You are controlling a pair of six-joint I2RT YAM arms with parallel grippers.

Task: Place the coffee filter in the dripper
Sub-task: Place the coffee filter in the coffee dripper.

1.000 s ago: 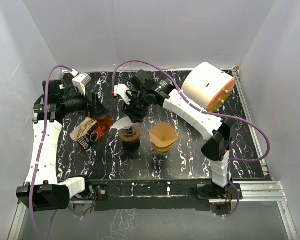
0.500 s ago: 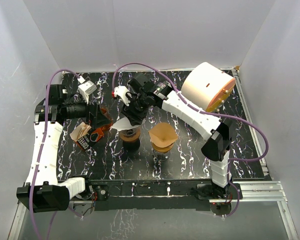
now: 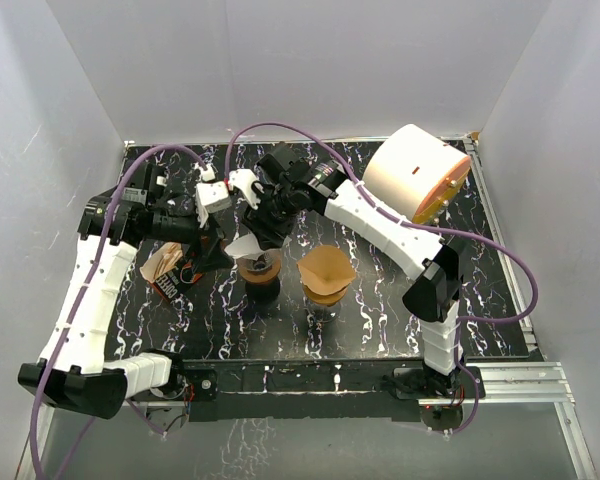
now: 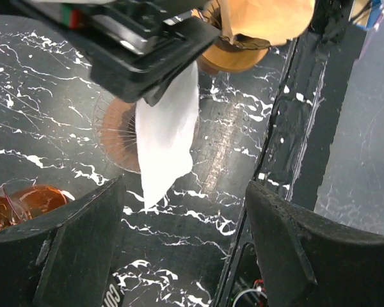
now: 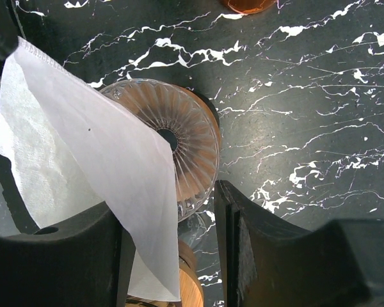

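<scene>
Black marble-look table (image 3: pixel 380 330), white walls all round. Right gripper (image 3: pixel 263 230) part open, white paper coffee filter (image 5: pixel 83 160) against one finger. Filter hangs tilted over rim of ribbed glass dripper (image 5: pixel 189 144), not inside. Left gripper (image 4: pixel 179 249) spread wide, near filter's loose edge, not touching. Large white canister at right.

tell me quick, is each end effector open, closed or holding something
left end effector: open, holding nothing
right end effector: part open, the white coffee filter against one finger

White walls (image 3: pixel 330 60), black marbled table (image 3: pixel 380 315).
</scene>
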